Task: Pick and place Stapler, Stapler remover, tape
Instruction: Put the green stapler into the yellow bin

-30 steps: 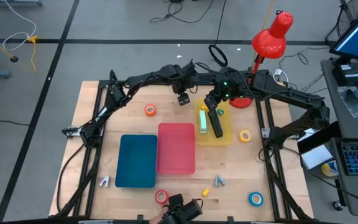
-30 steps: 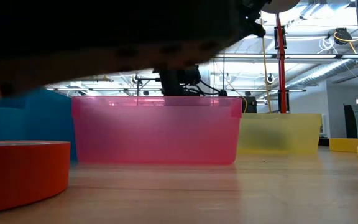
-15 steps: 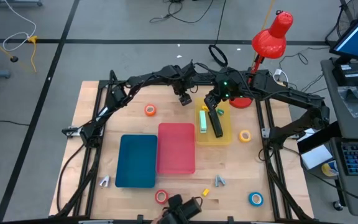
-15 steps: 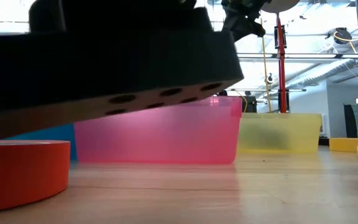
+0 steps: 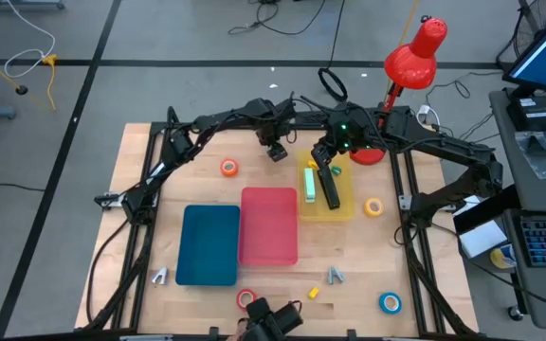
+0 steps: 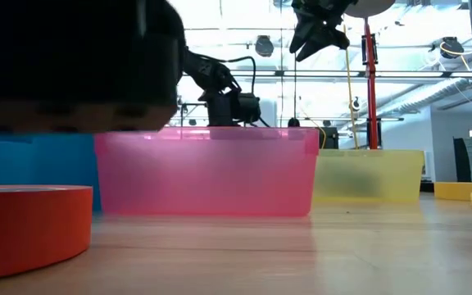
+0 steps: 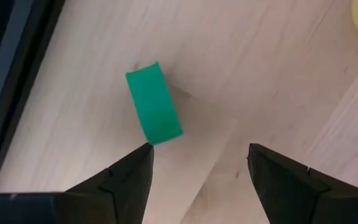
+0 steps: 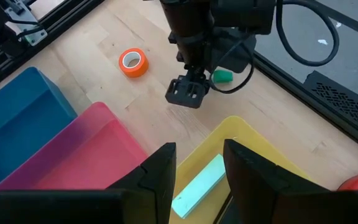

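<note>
My left gripper [image 5: 275, 151] hangs open over the far middle of the table. Its fingers stand on either side of bare wood just short of a small green piece [image 7: 154, 102], touching nothing. My right gripper [image 8: 199, 152] hovers open above the yellow bin [image 5: 344, 206]. A pale green stapler [image 5: 309, 182] and a black stapler [image 5: 331, 189] lie in that bin. The orange tape [image 5: 228, 168], yellow tape [image 5: 374, 206], blue tape [image 5: 390, 302] and red-orange tape [image 5: 245, 299] lie flat on the wood. Two grey staple removers [image 5: 160, 276] [image 5: 335, 275] rest near the front.
A pink bin [image 5: 268, 225] and a blue bin [image 5: 209, 244] sit side by side left of the yellow one. A red lamp [image 5: 415, 52] stands at the far right corner. A dark object [image 5: 271, 319] sits at the near edge and blocks the upper left of the low view. A small yellow piece [image 5: 313, 293] lies near the front.
The dark object close in front of the low camera has swung toward the left. It has uncovered the pink bin's rim and both grippers behind it.
</note>
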### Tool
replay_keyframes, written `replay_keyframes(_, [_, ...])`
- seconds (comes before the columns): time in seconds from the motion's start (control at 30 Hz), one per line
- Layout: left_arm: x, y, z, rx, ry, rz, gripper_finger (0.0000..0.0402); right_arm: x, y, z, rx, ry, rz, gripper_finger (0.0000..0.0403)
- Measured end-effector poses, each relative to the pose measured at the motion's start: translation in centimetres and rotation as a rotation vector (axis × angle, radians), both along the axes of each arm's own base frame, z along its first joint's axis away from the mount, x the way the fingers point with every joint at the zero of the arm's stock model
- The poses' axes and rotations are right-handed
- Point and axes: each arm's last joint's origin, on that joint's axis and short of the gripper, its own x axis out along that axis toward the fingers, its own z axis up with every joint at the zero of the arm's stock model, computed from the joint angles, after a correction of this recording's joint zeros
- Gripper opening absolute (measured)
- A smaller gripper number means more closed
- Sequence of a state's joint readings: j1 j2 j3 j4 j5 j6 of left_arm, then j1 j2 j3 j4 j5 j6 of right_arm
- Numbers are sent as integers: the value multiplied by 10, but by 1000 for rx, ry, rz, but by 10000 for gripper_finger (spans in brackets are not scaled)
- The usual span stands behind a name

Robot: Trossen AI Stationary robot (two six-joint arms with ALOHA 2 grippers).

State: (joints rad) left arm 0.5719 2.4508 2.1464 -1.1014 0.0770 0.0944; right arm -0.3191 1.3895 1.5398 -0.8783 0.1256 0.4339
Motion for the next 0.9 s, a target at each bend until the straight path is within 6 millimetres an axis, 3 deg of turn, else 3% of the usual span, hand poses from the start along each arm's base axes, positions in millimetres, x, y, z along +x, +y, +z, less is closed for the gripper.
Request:
replay_keyframes(0.43, [12, 9, 18, 160, -97, 6, 257, 2, -1, 3, -13, -34, 2, 125])
replay_keyframes(0.9, [1, 23, 8, 65, -106, 19, 257, 3, -1, 3, -13, -40, 0, 125])
